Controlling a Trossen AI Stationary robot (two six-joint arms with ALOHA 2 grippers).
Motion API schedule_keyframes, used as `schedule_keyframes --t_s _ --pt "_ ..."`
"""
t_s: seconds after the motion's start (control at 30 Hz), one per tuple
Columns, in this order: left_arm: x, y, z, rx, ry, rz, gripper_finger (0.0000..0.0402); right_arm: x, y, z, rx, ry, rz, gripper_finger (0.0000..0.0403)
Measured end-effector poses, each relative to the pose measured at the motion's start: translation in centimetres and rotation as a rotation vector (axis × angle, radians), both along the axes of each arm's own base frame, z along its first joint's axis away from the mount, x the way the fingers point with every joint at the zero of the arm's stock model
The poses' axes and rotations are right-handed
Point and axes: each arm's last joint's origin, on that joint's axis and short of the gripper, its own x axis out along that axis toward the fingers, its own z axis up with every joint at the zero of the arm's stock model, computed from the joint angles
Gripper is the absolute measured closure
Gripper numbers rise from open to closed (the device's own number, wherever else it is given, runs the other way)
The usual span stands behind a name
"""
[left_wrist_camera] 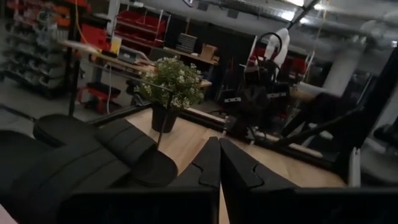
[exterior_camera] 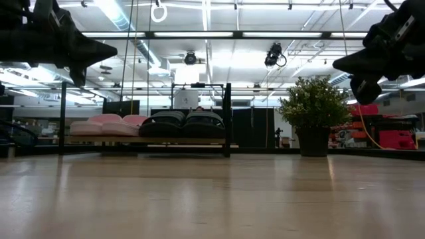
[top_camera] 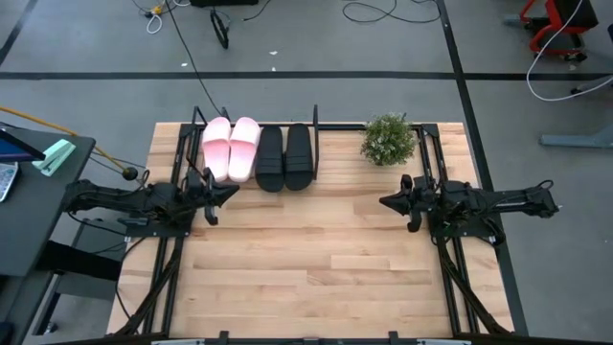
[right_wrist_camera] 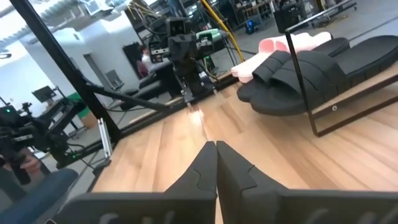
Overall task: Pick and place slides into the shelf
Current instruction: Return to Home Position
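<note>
Two pale pink slides [top_camera: 230, 147] and two black slides [top_camera: 284, 155] lie side by side, soles down, on the shelf [top_camera: 316, 122] at the table's far edge; the low view shows the slides [exterior_camera: 146, 124] resting on the shelf's wooden base [exterior_camera: 133, 140]. My left gripper [top_camera: 230, 192] is shut and held level above the table's left side, just on the near side of the pink slides. My right gripper [top_camera: 386, 201] is shut and level above the right side. Neither touches anything.
A small green potted plant [top_camera: 389, 139] stands at the far right beside the shelf. Black arm frames [top_camera: 163, 278] run along the table's left and right edges. Bare wooden tabletop [top_camera: 316, 259] lies between the arms and toward the near edge.
</note>
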Motion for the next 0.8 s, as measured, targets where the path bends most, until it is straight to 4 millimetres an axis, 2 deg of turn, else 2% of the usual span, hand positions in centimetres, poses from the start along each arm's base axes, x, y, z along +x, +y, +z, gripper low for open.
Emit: schedule_keyframes --t_s 0.17,0.4,0.57,0.67,0.8 --pt "0.0 0.0 0.0 0.064 0.019 0.006 0.0395 0.0 0.0 -0.1 -0.005 0.009 -0.001 0.0394" --pt "0.0 0.0 -0.1 0.080 0.032 0.007 0.0363 0.0 0.0 -0.1 -0.020 0.011 0.002 0.0385" --pt "0.1 -0.1 -0.3 0.237 0.100 -0.002 0.0352 0.1 0.1 -0.1 -0.323 0.027 0.058 0.0386" --pt "0.2 -0.5 -0.4 0.361 0.112 -0.147 0.0342 0.1 0.2 -0.1 -0.415 0.029 0.075 0.0391" --pt "0.2 -1.0 -0.4 0.332 0.074 -0.312 0.0326 0.1 0.2 -0.1 -0.353 0.027 0.073 0.0396"
